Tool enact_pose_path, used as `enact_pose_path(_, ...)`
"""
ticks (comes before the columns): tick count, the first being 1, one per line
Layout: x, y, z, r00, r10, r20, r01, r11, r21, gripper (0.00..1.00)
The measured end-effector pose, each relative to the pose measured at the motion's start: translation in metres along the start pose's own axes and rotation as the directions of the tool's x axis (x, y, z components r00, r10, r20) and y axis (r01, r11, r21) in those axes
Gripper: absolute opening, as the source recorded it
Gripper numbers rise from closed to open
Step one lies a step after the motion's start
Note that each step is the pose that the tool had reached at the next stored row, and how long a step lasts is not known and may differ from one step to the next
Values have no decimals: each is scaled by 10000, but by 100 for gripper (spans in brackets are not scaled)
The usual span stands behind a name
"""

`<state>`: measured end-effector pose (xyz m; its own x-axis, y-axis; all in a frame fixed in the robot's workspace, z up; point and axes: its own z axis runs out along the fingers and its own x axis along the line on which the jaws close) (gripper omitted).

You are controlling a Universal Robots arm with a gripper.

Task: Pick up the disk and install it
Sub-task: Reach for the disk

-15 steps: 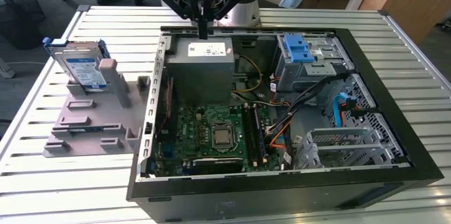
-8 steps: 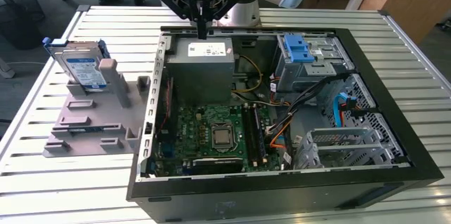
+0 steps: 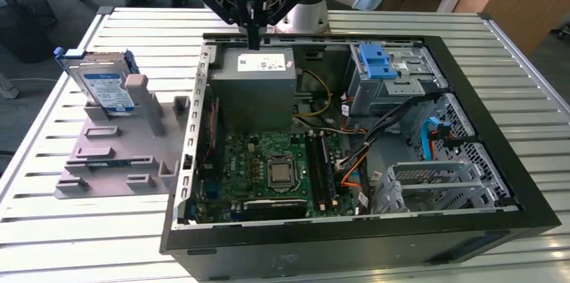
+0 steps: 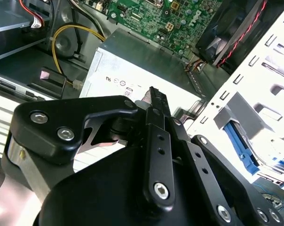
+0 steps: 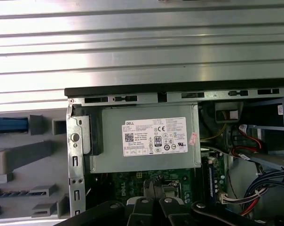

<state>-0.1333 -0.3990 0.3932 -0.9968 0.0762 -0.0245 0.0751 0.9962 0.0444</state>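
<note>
Disk (image 3: 104,85) not yet picked up: standing upright in grey holder (image 3: 107,163) on desk (image 3: 80,236), at exterior view's left, outside open case (image 3: 356,246). Fingers (image 3: 255,43) pressed together, clamped on nothing, hanging just above power supply (image 3: 253,83) at far side of case, well apart from disk. Drive cage (image 3: 396,83) with blue latch (image 3: 378,63) inside case, toward exterior view's right, also well apart from disk. By the look of it, nothing of the task done so far: grasp, carry and install all left.
</note>
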Motion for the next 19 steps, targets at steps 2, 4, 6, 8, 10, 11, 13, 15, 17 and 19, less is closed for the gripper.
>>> enact_pose_path(2,11,-1,0,10000,0,0,0,10000,0,11)
enact_pose_path(4,20,-2,0,10000,0,0,0,10000,0,11)
enact_pose_path(6,33,-2,0,10000,0,0,0,10000,0,11)
enact_pose_path(8,48,-3,0,10000,0,0,0,10000,0,11)
enact_pose_path(10,61,-5,0,10000,0,0,0,10000,0,11)
enact_pose_path(11,68,-5,0,10000,0,0,0,10000,0,11)
enact_pose_path(13,81,-6,0,10000,0,0,0,10000,0,11)
enact_pose_path(15,83,-6,-1,10000,-1,0,1,10000,0,11)
enact_pose_path(17,83,-6,0,10000,-1,0,1,10000,0,11)
enact_pose_path(19,87,-6,-1,10000,0,0,0,10000,0,11)
